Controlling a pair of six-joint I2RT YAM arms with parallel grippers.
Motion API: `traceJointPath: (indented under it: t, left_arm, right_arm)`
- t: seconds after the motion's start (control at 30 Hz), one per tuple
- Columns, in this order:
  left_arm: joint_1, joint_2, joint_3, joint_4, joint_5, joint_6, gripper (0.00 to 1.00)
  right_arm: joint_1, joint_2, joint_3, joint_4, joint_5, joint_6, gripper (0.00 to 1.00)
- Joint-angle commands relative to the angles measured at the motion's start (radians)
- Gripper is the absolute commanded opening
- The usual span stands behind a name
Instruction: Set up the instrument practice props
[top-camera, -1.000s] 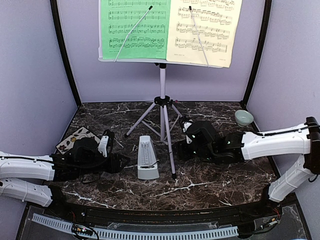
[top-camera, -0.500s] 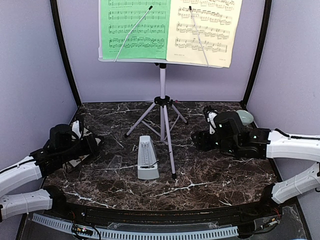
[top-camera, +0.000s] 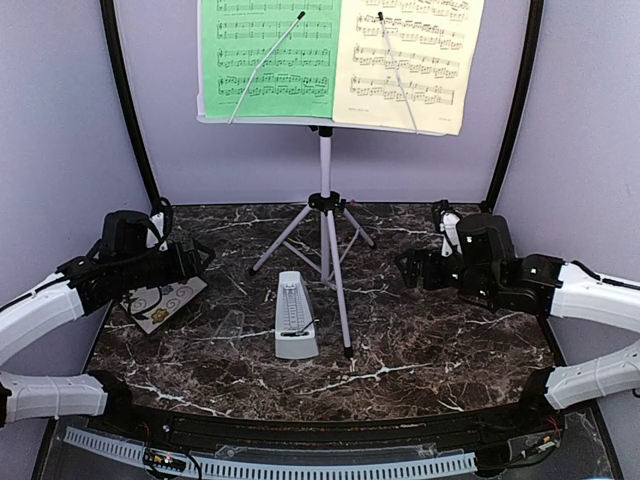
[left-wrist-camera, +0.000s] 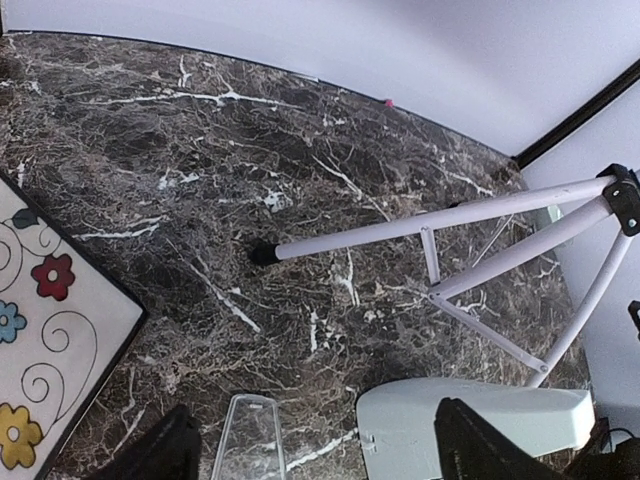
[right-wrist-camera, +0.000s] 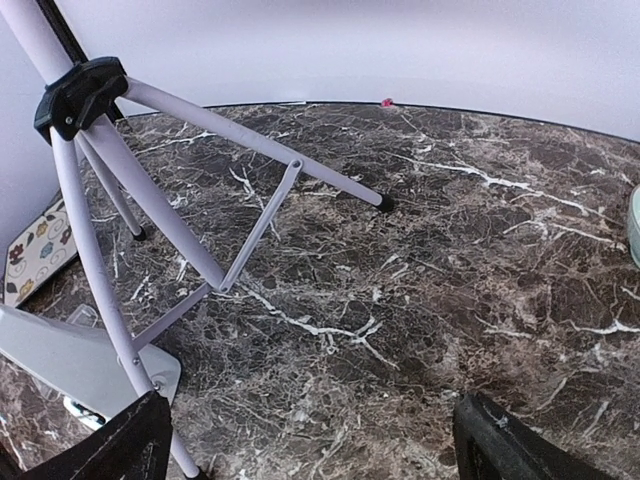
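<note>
Light-grey plastic, the metronome sits nearest, at about 6 o'clock from the table centre. It is on its broad base with its long axis upright, tapering upward, and its pendulum face is turned toward 6 o'clock. At 9 o'clock the left gripper hangs over the floral tile, pointing toward 3 o'clock; its fingers are spread wide and grip nothing. At 3 o'clock the right gripper points toward 9 o'clock, likewise spread wide and empty. Between them, toward 12 o'clock, the white music stand rises with a vertical mast, one leg ending just beside the metronome. Its desk runs from 9 to 3 o'clock, carrying the green sheet left and the pale-yellow sheet right.
</note>
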Motion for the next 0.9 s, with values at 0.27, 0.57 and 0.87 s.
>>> traceJointPath:
  t: [0.27,0.57,0.87]
  left_arm:
    - [0.029,0.290,0.345,-0.267,0.048,0.084,0.99]
    - [0.142,0.228,0.212,-0.244,0.073,-0.045,0.99]
    - [0.156,0.073,0.039,-0.252,0.041,-0.135,0.99]
  right_arm:
    - [-0.162,-0.066,-0.010,0.013,-0.163,0.111,1.00]
    - [-0.373,-0.193,-0.133,0.006,-0.283,0.228,1.00]
    - [-0.429,-0.359,-0.290,-0.039,-0.282,0.275,1.00]
